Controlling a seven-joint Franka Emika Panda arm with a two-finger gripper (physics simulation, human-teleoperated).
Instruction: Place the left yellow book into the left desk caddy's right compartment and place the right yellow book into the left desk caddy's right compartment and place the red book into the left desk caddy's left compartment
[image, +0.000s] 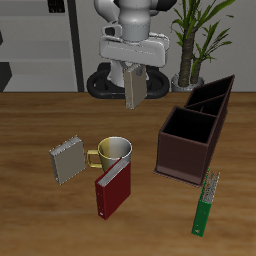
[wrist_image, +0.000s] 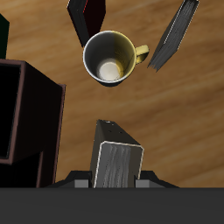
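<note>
A grey-tan book (image: 133, 87) is held clamped between the fingers (image: 133, 72) and hangs upright in the air above the back part of the counter (image: 40, 215), clear of its surface. In the wrist view the same book (wrist_image: 117, 162) is seen gripped at its sides. The other grey-tan book (image: 68, 159) is seen tilted on the counter, just beside the yellow mug (image: 113, 152). The red book (image: 112, 189) stands nearer the counter's front edge, touching or almost touching the mug. The dark brown caddy (image: 195, 130) sits farther back; both of its bins look unfilled. A slim green book (image: 207, 202) lies near the front edge, below the caddy.
</note>
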